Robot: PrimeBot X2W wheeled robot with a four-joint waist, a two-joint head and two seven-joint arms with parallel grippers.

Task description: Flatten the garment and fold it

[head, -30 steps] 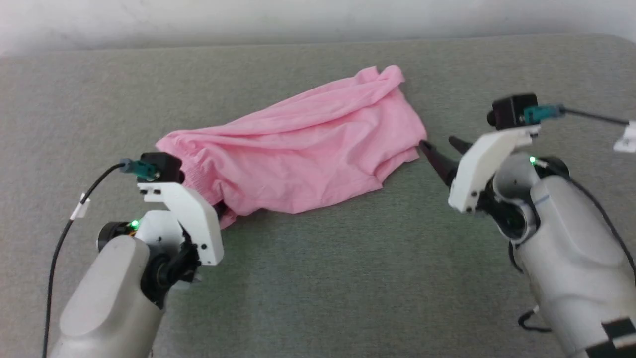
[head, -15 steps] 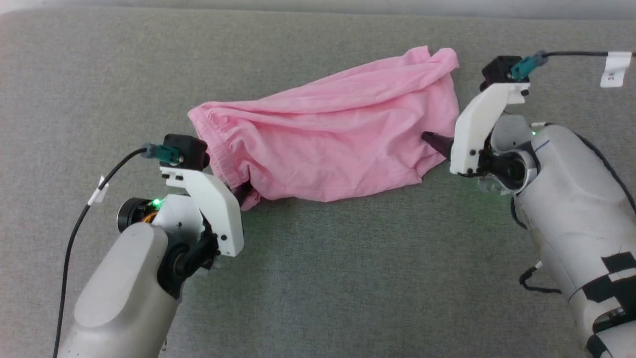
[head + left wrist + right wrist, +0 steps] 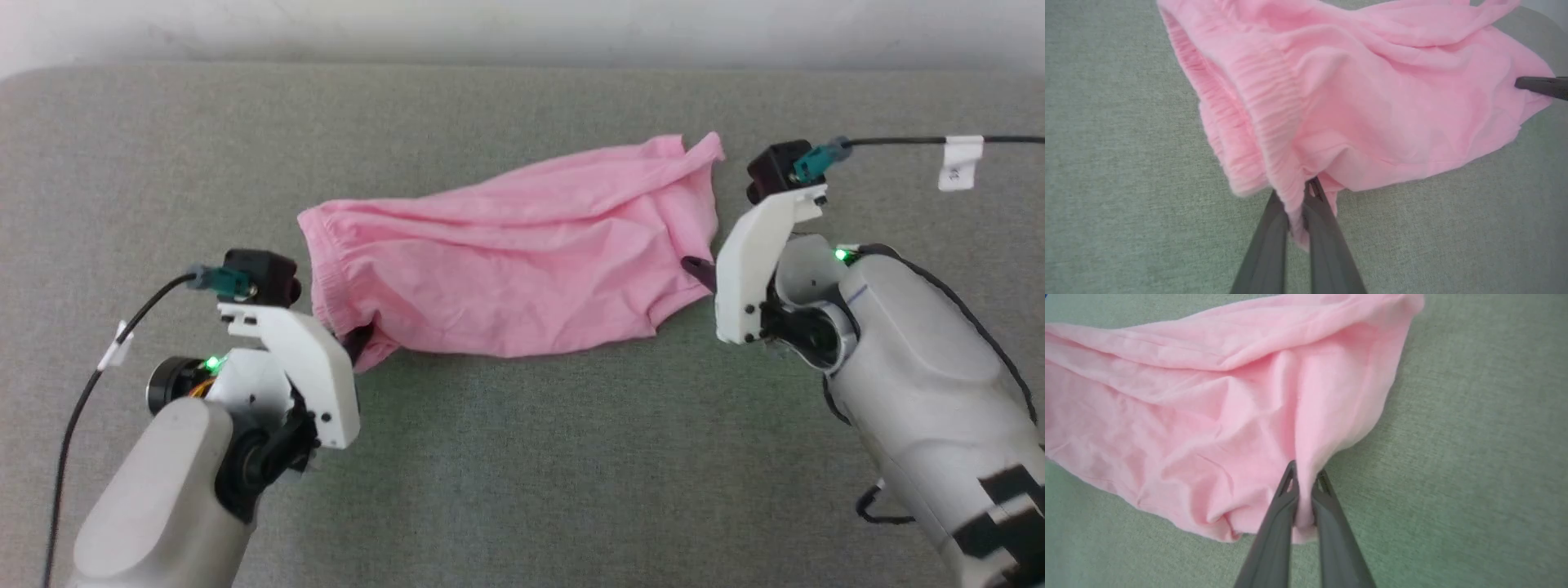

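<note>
The right end effector has closed, joining the left end effector in pinching the one garment.

**Both our arms reach in and pinch**

Our left arm reaches in from the lower left and leans toward the middle. Its white wrist tips forward and down. Its two dark fingers lie close side by side, so the left jaws are closed tight on the garment. Our right arm reaches in from the lower right and bends in to the left. Its fingers press together too, and the right jaws pinch the garment at the other end.
</note>
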